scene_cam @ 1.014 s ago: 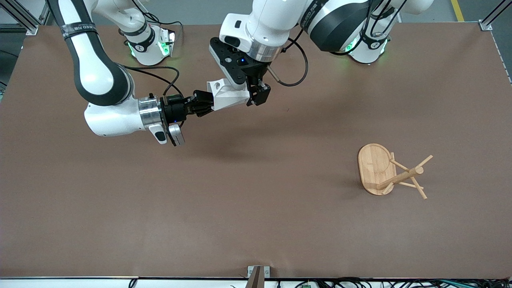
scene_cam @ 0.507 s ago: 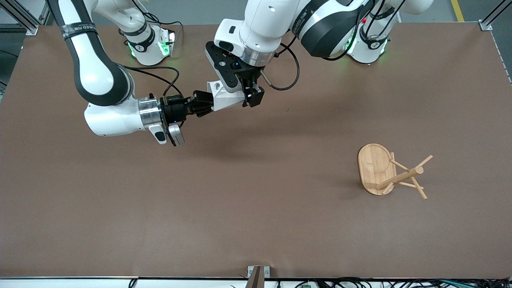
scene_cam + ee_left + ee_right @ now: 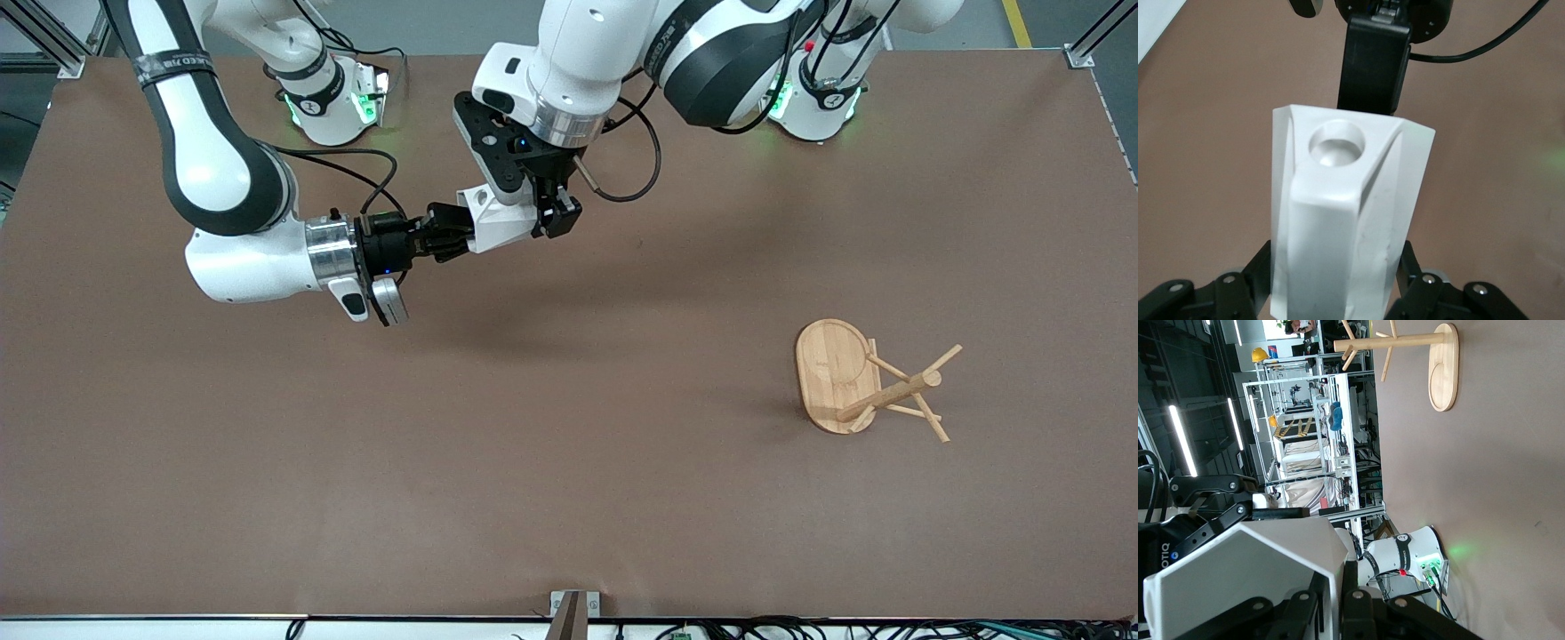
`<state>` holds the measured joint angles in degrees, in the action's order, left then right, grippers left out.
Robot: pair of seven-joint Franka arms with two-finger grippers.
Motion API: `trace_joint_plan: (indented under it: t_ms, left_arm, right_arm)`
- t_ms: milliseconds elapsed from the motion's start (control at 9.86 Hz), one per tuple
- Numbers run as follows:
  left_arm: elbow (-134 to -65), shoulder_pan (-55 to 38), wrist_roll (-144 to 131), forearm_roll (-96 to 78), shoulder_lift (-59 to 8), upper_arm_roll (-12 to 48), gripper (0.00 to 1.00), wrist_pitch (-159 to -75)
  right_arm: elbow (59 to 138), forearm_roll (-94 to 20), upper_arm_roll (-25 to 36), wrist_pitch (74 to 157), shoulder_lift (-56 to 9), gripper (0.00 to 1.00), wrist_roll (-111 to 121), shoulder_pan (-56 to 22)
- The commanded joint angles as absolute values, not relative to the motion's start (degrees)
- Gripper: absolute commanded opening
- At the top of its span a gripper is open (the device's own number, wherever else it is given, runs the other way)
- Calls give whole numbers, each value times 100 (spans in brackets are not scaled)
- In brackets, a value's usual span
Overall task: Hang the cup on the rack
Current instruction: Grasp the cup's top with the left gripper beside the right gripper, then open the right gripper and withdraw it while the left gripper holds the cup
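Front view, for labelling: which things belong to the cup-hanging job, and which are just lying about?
Belongs to the job:
- cup, in the air, between both tools
- rack, on the table
- right tool
- left tool

Lying about:
- nothing that shows

A brown table (image 3: 569, 498) filled the front view. A small metal bracket (image 3: 574, 604) sat at its edge nearest the front camera, with cables (image 3: 800, 629) running along below that edge. Aluminium frame posts (image 3: 1098, 36) stood at its corners.

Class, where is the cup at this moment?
The cup is above the table, gripped between the right pincer and left pincer, well away from the rack.
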<state>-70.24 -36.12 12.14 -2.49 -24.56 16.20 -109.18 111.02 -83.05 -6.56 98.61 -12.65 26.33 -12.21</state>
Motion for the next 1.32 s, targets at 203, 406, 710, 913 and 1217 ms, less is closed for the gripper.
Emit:
trace_joint_plan:
  t_ms: [203,406,710,913,1217]
  left_arm:
    - [-7005,-3665,1257,-9,-2611,1591,0,-10986]
    - [-7022,-3630,1274,0,-2619,1582,0,-10986]
    - [-7031,-3621,1292,176,-2663,1582,1,-10986]
    - [-7031,-3612,1283,185,-2672,1565,1,-10986]
    - [-7249,-3376,592,167,-2611,1538,1,-10838]
  right_arm:
    - [11206,-8437,-703,9782,-1072,100,2593,-1169]
    - [11197,-8246,-651,9826,-924,100,2601,-1108]
    - [10804,-6396,-624,9782,-660,100,2000,-433]
    - [10408,-4860,-528,9695,-467,100,1006,-186]
    - [9967,-2251,42,9606,-431,100,431,-176]
